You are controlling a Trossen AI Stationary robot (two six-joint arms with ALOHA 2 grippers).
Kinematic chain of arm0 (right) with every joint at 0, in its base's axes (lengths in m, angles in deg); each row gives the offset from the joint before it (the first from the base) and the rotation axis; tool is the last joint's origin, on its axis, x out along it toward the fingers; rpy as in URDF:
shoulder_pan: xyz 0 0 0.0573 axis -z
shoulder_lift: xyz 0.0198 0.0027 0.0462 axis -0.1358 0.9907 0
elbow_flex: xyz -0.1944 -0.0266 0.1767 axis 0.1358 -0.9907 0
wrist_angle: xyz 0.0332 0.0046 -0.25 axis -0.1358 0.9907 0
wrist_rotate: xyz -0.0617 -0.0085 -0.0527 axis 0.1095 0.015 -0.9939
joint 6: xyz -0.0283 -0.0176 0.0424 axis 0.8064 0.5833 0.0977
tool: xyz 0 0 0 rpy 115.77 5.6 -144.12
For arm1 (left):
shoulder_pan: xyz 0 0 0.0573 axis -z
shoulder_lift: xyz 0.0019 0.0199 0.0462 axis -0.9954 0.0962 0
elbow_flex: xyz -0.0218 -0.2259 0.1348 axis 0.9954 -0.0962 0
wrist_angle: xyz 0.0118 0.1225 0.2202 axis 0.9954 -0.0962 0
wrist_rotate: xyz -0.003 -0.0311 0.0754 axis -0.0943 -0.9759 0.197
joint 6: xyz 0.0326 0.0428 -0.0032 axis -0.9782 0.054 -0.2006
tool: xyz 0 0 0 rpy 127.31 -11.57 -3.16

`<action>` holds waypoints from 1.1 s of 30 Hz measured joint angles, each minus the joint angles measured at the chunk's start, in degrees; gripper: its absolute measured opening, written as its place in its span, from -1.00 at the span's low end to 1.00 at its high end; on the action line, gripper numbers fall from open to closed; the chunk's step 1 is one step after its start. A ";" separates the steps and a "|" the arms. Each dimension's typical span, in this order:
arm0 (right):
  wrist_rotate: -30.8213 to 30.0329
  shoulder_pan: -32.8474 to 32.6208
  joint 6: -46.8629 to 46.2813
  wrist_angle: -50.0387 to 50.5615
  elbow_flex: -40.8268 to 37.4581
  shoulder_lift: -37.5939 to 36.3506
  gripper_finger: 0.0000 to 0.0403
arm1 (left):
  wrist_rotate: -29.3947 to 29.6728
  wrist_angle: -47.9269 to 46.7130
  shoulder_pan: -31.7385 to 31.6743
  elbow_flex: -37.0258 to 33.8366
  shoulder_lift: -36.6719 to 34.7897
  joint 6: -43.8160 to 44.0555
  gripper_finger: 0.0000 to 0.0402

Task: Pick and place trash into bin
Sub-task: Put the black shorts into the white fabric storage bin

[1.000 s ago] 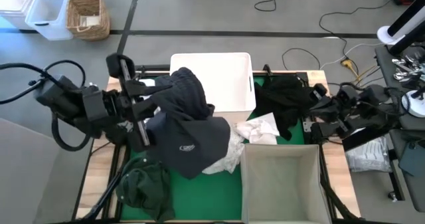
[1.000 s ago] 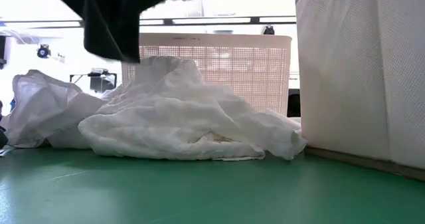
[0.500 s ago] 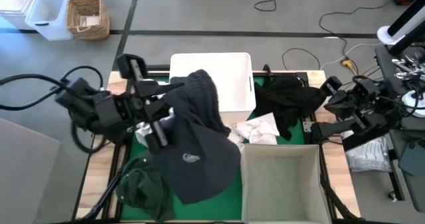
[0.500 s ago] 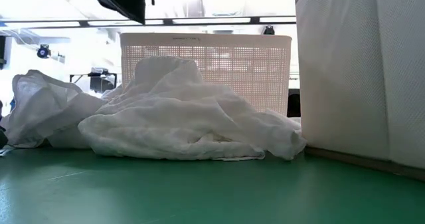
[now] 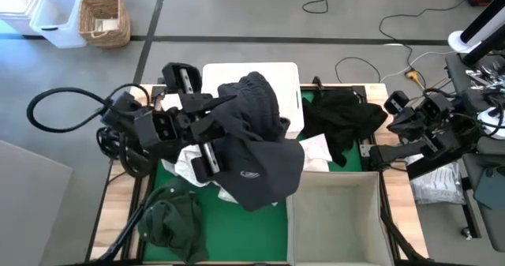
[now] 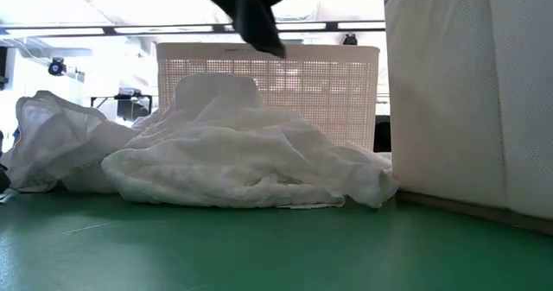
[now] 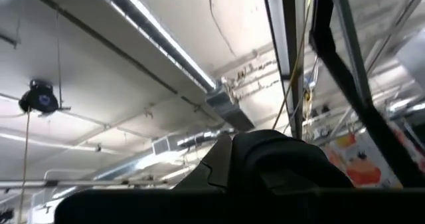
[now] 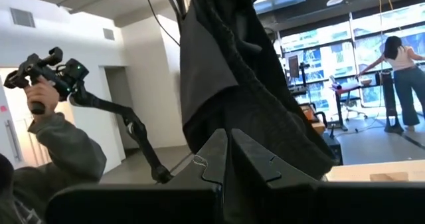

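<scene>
My left gripper [image 5: 225, 120] is raised over the middle of the table and shut on a dark grey garment [image 5: 256, 159], which drapes over it and hides the fingers. The garment's lower tip [image 6: 255, 19] hangs high above the white sheets [image 6: 242, 157]. It also fills the right wrist view as dark ribbed cloth [image 8: 246, 71]. White sheets [image 5: 314, 151] lie crumpled on the green mat. A dark green garment [image 5: 170, 219] lies near the near left corner and a black garment [image 5: 339, 120] at the far right. My right gripper [image 8: 228, 151] waits shut at the table's right edge. My left gripper holds the dark grey garment near its ribbed upper part [image 5: 248, 92]. The cloth lies over the fingers and hides the place of contact, so part and layers cannot be told. The garment is lifted clear and hangs slack below the gripper, its logo panel [image 5: 251, 174] spread out.
A white tub [image 5: 272, 73] stands at the far middle, seen as a perforated wall [image 6: 346, 84] in the low view. A beige fabric bin [image 5: 335, 219] stands at the near right. A person holding a jointed hand controller stands at the table's near side.
My left arm has swung toward the table's right and far side and risen, carrying the dark grey garment from over the left part of the mat to over the middle, beside the tub. Its hanging tip has moved rightward in the low view. My right gripper has drawn back slightly rightward.
</scene>
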 joint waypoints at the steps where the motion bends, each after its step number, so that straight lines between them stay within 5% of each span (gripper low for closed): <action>1: -0.01 0.00 0.14 0.22 0.29 0.00 -0.94 | -0.79 1.42 -0.07 0.00 0.43 0.02 -1.00; 12: -0.03 0.00 1.17 4.72 1.59 0.00 -0.94 | -5.62 11.45 -4.07 0.02 5.83 3.65 -1.00; 24: -0.05 0.00 0.91 5.49 1.51 0.02 -0.94 | -10.55 -2.85 -10.81 0.02 7.01 27.66 -1.00; 33: -0.05 0.00 1.64 5.83 1.49 0.02 -0.94 | -12.68 -11.49 -10.82 0.02 7.32 30.56 -1.00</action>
